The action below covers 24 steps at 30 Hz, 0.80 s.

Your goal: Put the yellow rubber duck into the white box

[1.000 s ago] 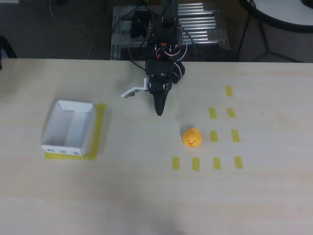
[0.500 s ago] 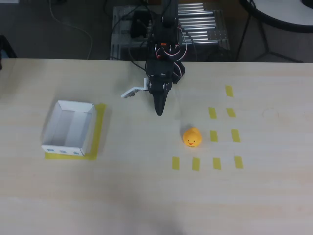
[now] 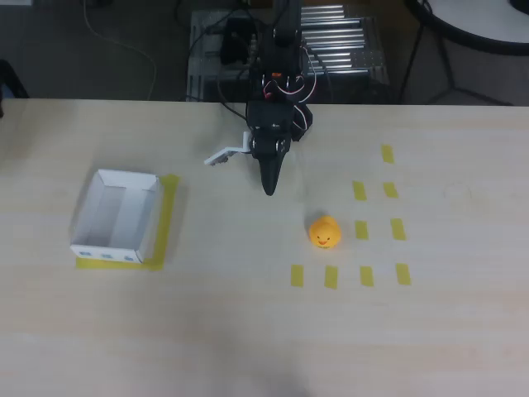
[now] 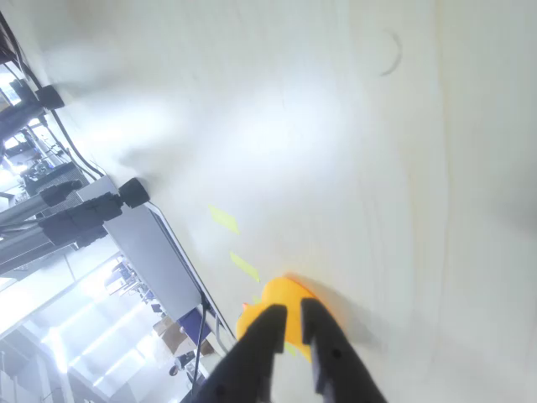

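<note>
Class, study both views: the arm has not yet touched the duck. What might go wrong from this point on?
1. The gripper looks nearly closed in the wrist view; unless it opens wider, it may just nudge the round yellow rubber duck and roll it away.
2. The white box sits far to the left in the overhead view, so a weak grasp could drop the duck on the way.
3. The box is shallow; a high release might bounce the duck out.
</note>
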Each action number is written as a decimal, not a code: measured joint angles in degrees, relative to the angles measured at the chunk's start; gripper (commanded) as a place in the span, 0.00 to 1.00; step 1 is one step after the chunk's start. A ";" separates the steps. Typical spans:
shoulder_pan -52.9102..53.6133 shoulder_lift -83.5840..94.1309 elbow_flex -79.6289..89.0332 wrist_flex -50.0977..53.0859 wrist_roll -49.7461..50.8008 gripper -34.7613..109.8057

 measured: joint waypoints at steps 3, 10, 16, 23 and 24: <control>0.00 0.00 0.00 0.00 0.00 0.24; -0.88 -8.79 -3.78 -3.25 -0.88 0.24; -1.41 -32.78 -27.86 -1.14 -7.82 0.33; -6.42 -55.90 -52.03 7.65 -29.88 0.53; -7.65 -59.41 -54.32 9.05 -33.05 0.54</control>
